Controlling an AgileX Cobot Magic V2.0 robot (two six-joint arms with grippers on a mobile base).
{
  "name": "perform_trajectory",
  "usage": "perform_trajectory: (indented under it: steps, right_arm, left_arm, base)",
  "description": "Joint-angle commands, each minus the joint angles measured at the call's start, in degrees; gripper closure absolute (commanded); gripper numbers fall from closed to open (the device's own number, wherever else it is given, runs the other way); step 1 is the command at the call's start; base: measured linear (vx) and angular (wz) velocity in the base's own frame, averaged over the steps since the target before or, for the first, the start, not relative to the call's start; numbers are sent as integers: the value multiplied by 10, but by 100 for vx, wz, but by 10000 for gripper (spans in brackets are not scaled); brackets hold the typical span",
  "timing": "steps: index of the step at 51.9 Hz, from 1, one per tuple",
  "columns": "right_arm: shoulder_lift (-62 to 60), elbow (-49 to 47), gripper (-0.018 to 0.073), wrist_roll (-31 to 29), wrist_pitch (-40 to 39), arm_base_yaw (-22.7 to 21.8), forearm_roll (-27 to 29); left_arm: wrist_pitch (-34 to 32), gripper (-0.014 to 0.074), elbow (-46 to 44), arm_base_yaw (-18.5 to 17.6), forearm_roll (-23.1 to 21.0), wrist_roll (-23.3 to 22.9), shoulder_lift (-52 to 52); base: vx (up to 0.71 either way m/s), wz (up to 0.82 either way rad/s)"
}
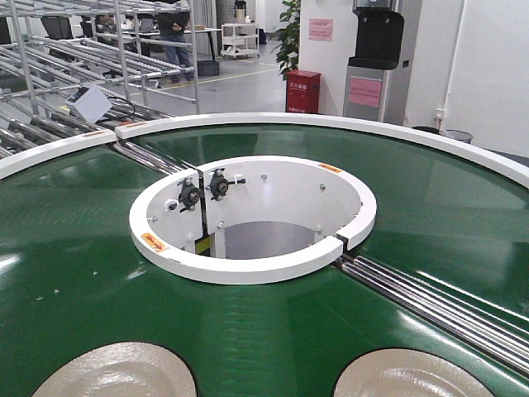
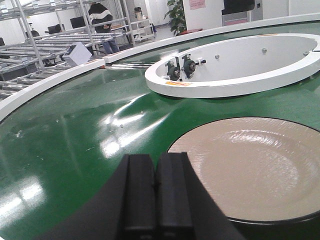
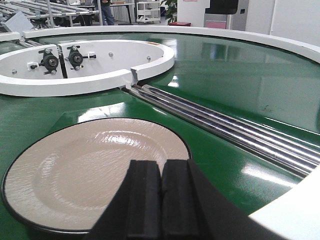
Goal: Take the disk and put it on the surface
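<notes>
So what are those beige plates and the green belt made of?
The plates look like glazed ceramic or hard plastic: beige, glossy, faintly streaked, with a thin dark rim. The pictures do not settle which. The belt looks like smooth green rubber or PVC, seamless and shiny enough to throw bright reflections.

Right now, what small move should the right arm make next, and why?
Probably open the right gripper: it looks closed with nothing in it, while the disk lies flat on the green belt just ahead, ungrasped. It must open before it can take the rim.
</notes>
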Motion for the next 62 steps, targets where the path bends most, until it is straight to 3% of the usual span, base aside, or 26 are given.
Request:
perform_trajectory:
  steps: [1, 37, 43, 49, 54, 62]
  right_arm:
    - [-7, 11, 568, 0, -45, -2, -6]
    - [-7, 11, 568, 0, -52, -2, -4]
    - [-7, 11, 568, 0, -89, -2, -4]
    - [-7, 8, 568, 4, -219, -2, -1]
    - [-7, -33, 568, 8, -261, -2, 14]
    - [41, -190, 568, -30, -205, -2, 18]
  left_arm:
    - [-47, 599, 7, -4, 2, -5, -9]
    - [-49, 599, 7, -4, 2, -5, -9]
    - [-102, 599, 5, -4, 2, -5, -9]
    - [-195, 599, -5, -4, -15, -32, -9]
    - [-240, 599, -55, -4, -31, -76, -9]
    - [-180, 599, -221, -4, -22, -38, 46]
  base:
    - [0, 0]
    - [0, 0]
    - [0, 0]
    - [0, 0]
    - [0, 0]
    - [0, 0]
